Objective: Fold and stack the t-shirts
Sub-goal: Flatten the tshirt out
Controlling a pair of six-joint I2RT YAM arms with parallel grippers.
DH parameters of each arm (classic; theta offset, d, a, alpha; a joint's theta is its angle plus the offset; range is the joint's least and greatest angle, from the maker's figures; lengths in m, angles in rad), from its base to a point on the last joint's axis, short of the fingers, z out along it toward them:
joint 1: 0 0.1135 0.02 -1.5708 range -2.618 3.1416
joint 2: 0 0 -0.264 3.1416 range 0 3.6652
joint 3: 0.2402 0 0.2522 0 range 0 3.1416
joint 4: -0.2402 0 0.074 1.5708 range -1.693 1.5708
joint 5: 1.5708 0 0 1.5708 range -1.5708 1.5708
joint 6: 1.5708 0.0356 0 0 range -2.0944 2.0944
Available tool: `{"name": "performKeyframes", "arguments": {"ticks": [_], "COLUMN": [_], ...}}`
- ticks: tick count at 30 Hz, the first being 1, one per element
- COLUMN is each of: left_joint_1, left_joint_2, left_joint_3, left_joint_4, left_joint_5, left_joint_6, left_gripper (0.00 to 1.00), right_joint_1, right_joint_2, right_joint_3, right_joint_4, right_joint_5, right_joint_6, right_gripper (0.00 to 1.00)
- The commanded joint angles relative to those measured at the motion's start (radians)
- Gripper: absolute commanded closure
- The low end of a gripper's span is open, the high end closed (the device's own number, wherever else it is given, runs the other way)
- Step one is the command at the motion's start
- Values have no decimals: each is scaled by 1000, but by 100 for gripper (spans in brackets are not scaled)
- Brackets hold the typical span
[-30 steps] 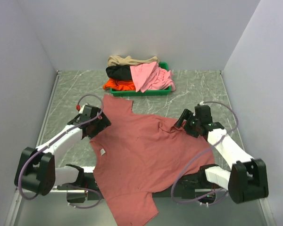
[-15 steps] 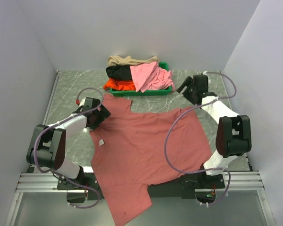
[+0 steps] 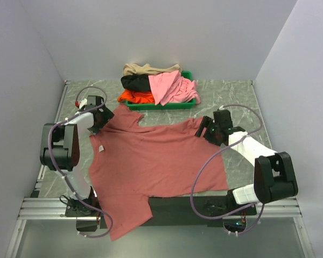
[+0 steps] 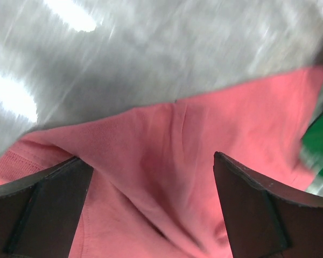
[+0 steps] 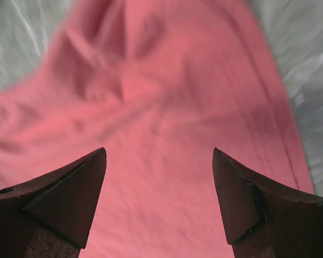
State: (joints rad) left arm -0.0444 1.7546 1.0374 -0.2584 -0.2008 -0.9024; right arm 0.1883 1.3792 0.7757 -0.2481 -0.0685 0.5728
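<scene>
As left tool, right tool gape, brick-red t-shirt spread, seemingly ungripped

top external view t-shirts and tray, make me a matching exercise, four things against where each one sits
Things:
1 brick-red t-shirt
2 light pink t-shirt
3 tan t-shirt
4 green tray

Places:
a holds the pile, far side
b spread out on the near side
c at the pile's far edge
d draped over the pile's right part

Pairs: 1-b, 2-d, 3-c, 4-a
</scene>
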Motion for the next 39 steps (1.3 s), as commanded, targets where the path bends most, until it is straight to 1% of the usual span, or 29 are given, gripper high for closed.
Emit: {"name": "performKeyframes", "arguments": {"ticks": [1,4,5,8,13,16,17,19,21,22,24,25,27,28,29,30,31,32,33,34,35,36,39], "left_joint_1": [28,29,29,32,35,34,35,34,35,35,35,35,34,32,29,18,11,0,-27,-46,-64,-99,-164], "left_joint_2": [115,150,175,223,316,356,362,349,304,237,154,63,-30,-111,-148,-188,-261,-302,-341,-412,-438,-461,-512], "left_joint_3": [70,130,162,226,352,432,476,506,480,463,394,363,256,216,131,74,-33,-89,-144,-193,-268,-293,-352], "left_joint_4": [-18,-24,-31,-30,-53,-48,-60,-97,-93,-93,-102,-117,-136,-160,-204,-203,-206,-196,-183,-171,-160,-171,-197], "left_joint_5": [23,57,61,86,121,152,164,166,163,155,114,97,75,37,34,50,72,84,95,112,121,127,118], "left_joint_6": [36,48,51,62,88,109,114,126,140,142,134,125,99,26,-10,-30,-47,-58,-75,-79,-75,-72,-70], "left_gripper": [1,1,1,1,1,1,1,1,1,1,1,1,1,1,1,1,1,1,1,1,1,1,1], "right_joint_1": [25,25,25,17,-18,-49,-53,-67,-72,-70,-67,-61,-32,-21,-6,22,40,60,112,140,158,198,234], "right_joint_2": [23,130,186,282,369,408,415,422,411,397,327,296,192,157,88,55,-3,-32,-55,-81,-91,-95,-103], "right_joint_3": [-16,25,40,121,232,286,293,322,344,346,324,310,263,240,217,164,133,102,50,30,1,-15,-79], "right_joint_4": [3,3,-12,-58,-62,-76,-69,-68,-74,-74,-60,-54,-68,-74,-86,-91,-94,-91,-89,-94,-111,-114,-83], "right_joint_5": [-31,-34,-33,-5,-34,-24,-13,-13,-10,-10,-33,-36,-19,8,18,22,30,33,39,58,62,65,58], "right_joint_6": [-19,-14,-13,1,27,47,51,45,32,24,1,-4,-11,-10,-5,15,22,27,36,44,48,71,119], "right_gripper": [14,15,16,16,17,17,17,18,18,19,20,20,20,20,19,19,19,19,19,19,19,19,18]}}
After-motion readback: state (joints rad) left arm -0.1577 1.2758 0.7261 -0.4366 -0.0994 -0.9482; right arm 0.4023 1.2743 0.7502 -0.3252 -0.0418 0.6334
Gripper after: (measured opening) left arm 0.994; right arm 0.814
